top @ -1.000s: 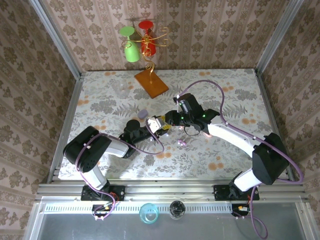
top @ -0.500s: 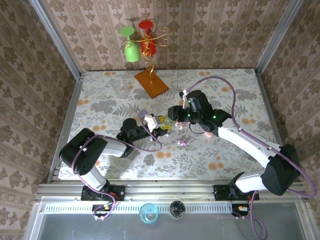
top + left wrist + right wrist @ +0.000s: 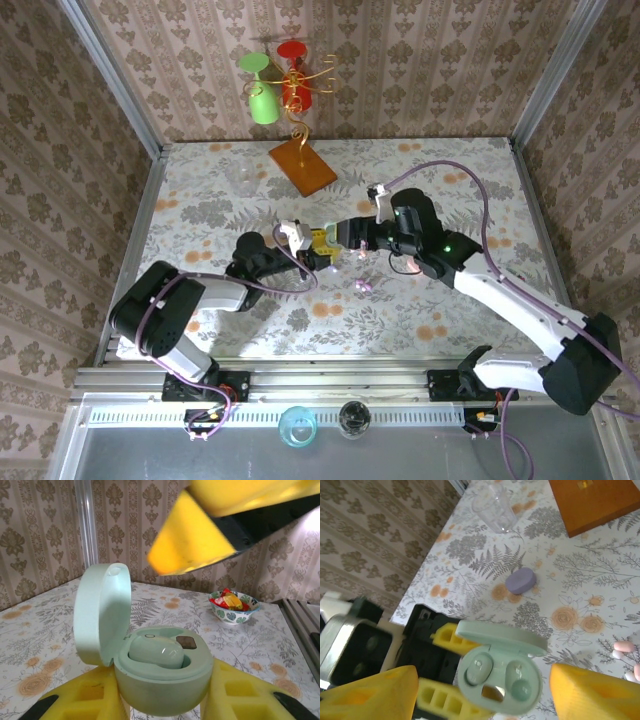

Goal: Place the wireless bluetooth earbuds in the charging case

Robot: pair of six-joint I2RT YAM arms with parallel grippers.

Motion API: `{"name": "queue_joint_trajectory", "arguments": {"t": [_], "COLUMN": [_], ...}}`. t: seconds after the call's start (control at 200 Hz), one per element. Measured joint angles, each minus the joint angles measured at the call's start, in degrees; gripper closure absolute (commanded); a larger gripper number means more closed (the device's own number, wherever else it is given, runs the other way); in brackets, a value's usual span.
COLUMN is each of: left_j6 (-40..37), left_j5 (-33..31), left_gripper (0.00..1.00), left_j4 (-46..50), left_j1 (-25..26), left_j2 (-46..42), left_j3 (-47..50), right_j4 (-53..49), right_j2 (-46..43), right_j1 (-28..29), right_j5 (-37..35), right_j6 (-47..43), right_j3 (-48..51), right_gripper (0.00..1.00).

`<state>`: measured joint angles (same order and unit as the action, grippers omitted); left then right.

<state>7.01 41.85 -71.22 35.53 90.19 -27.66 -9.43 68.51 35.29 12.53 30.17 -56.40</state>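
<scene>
The mint charging case (image 3: 162, 680) is open, lid (image 3: 102, 612) up, with my left gripper (image 3: 162, 697) shut on its base between yellow fingers (image 3: 445, 630). One mint bud (image 3: 152, 652) sits in a socket of the case (image 3: 500, 680). A small mint round shape lies low in the other socket; I cannot tell what it is. My right gripper (image 3: 482, 700) hangs open just above the case, nothing between its fingers (image 3: 370, 690). In the top view the left gripper (image 3: 318, 252) and right gripper (image 3: 335, 238) meet mid-table. Loose pink and whitish earbuds (image 3: 624, 647) (image 3: 363, 286) lie beside them.
A shut lilac case (image 3: 521, 580) lies behind the grippers. Further back stand a clear cup (image 3: 243, 178) and an orange wooden base (image 3: 302, 165) carrying green and red glasses (image 3: 275, 85). A small bowl of sweets (image 3: 232, 607) stands near the table's edge.
My right gripper's jaws have spread apart and it has drawn back to the right, off the case. The left gripper keeps hold of the case and has risen slightly.
</scene>
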Motion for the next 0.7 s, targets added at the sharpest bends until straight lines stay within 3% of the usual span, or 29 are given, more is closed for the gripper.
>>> {"name": "queue_joint_trajectory", "arguments": {"t": [0.415, 0.7], "left_j6": [6.08, 8.15], "left_j5": [0.39, 0.44], "left_gripper": [0.73, 0.73], "left_j4": [0.0, 0.0], "left_j1": [-4.59, -12.44], "left_j2": [-3.48, -7.93], "left_j3": [-0.96, -0.94], "right_j4": [3.02, 4.59], "right_j2": [-5.68, 7.85], "right_j1": [0.0, -0.02], "right_j5": [-4.28, -3.45], "right_j6": [1.27, 3.52], "right_j3": [6.93, 8.15], "right_gripper": [0.28, 0.31]}}
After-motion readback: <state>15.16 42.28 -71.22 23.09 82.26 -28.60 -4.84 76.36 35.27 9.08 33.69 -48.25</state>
